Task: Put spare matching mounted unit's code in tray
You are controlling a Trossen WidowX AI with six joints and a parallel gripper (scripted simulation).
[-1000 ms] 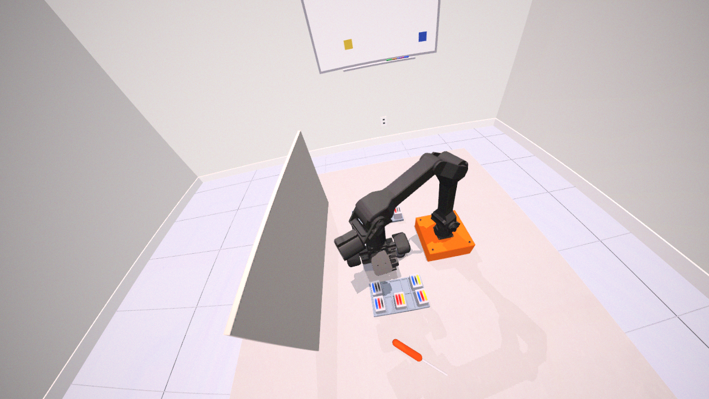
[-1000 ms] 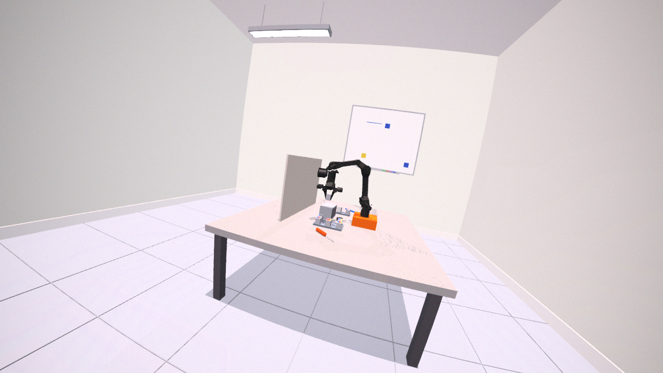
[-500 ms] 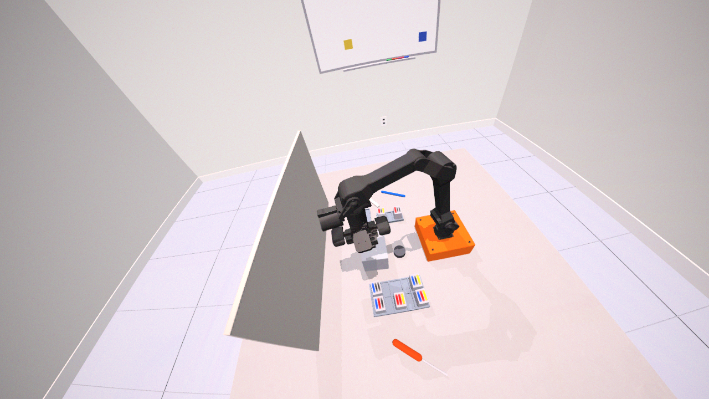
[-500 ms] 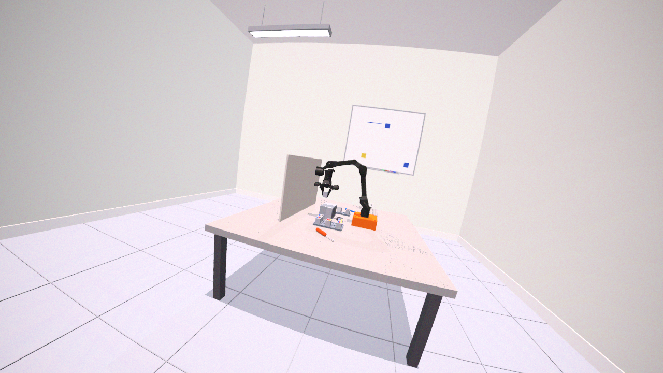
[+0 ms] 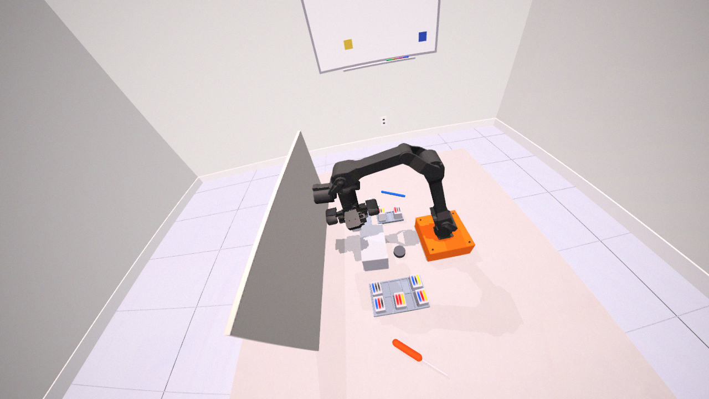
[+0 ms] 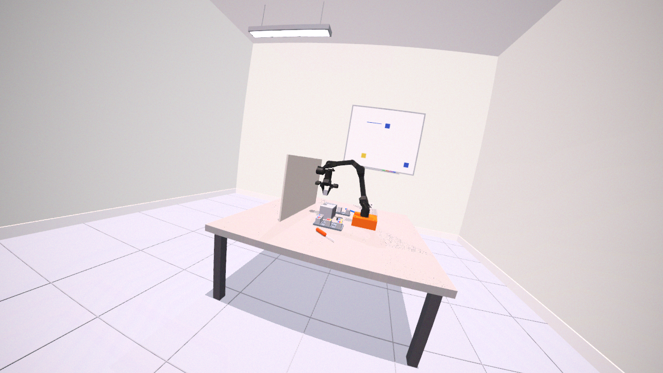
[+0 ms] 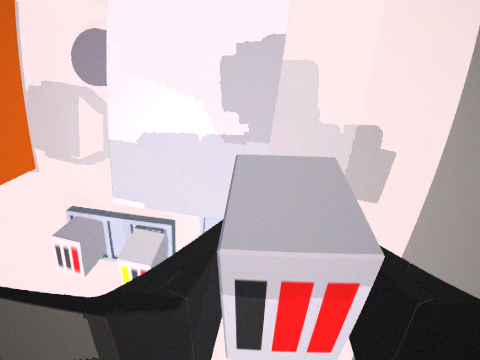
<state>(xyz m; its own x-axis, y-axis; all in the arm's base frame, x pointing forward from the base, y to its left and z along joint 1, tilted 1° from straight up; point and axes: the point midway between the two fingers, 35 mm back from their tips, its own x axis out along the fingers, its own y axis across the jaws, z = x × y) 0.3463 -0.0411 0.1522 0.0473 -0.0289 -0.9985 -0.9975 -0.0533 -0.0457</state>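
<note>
My gripper (image 5: 354,226) (image 6: 326,190) (image 7: 281,231) is shut on a grey block (image 6: 325,192) (image 7: 295,205) and holds it up in the air. Its white face shows black, red, red stripes in the wrist view. A large pale box (image 5: 373,246) (image 6: 328,210) (image 7: 170,60) stands below; no code shows on its visible faces. I cannot tell whether it is the mounted unit. Only a sliver of the blue-grey tray (image 7: 208,225) shows past the held block. A large rack (image 5: 395,285) holds several striped blocks. A small rack (image 5: 392,221) (image 7: 122,216) holds two, one black-black-red (image 7: 67,256).
A tall grey panel (image 5: 289,247) (image 6: 299,190) (image 7: 457,200) stands along one side. The orange base (image 5: 448,250) (image 6: 364,222) (image 7: 12,100) is opposite. A dark disc (image 5: 399,251) (image 7: 91,56), a blue stick (image 5: 392,194) and an orange screwdriver (image 5: 407,350) (image 6: 320,231) lie on the table.
</note>
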